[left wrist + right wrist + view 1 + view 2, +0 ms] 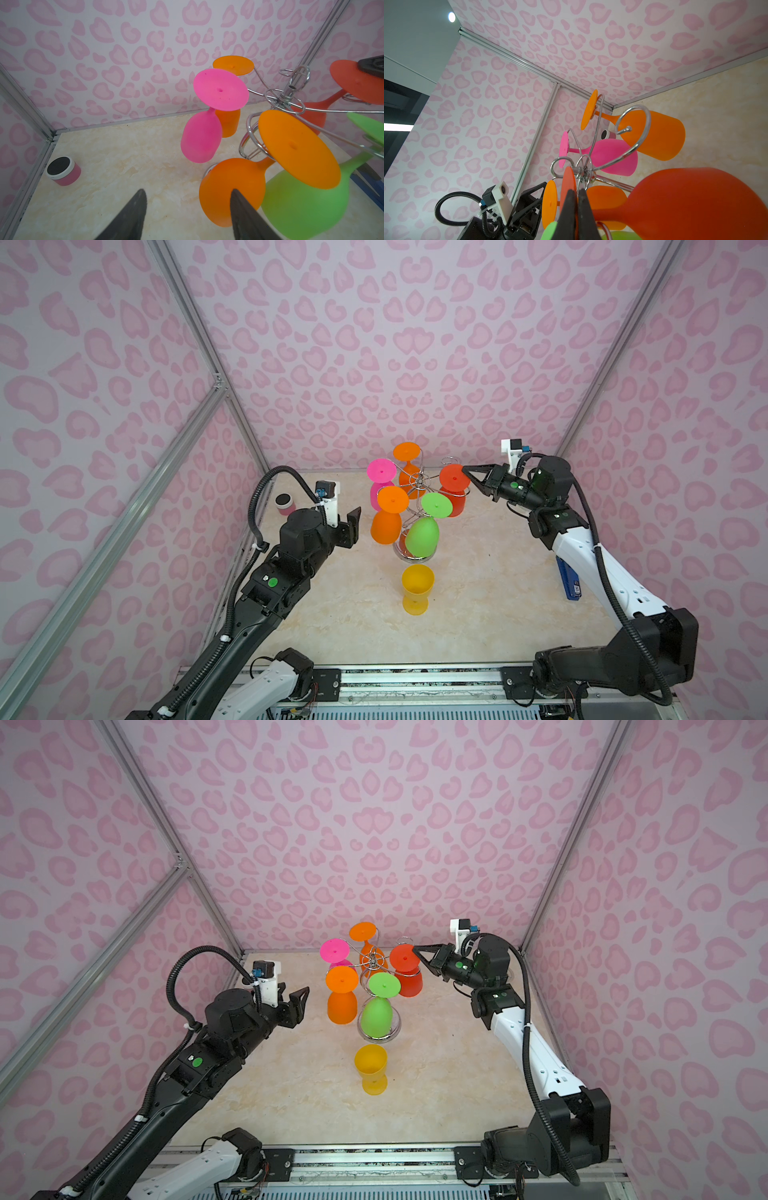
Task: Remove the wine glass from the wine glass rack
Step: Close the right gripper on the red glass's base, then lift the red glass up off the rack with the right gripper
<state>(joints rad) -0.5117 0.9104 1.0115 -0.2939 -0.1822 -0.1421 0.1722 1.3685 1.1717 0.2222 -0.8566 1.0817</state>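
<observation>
The right gripper [465,469] had its jaws clenched on the rim of the round foot of the red wine glass [409,982]. That glass hung bowl-down at about 3 o'clock on the wine glass rack [419,483], which stood near the middle of the worktop [478,614]. The left gripper [188,192] had its jaws released and empty, near the bowl of the orange glass [220,182] at 8 o'clock.

The pinch sat on a thin edge only, so the heavy bowl could swing or slip free once lifted. A pull along the wrong line might snag the stem in its hook and drag or tip the light wire rack, shaking off the four neighbours. The foot of the green glass [422,536] at 5 o'clock lay close to the red bowl and could be knocked.

The hook under the red foot was covered by the foot and the jaws, so whether the stem had cleared it could not be told. The rack's base was largely hidden behind the green bowl. A blue object [569,580] at 4 o'clock was partly covered by the right arm.
</observation>
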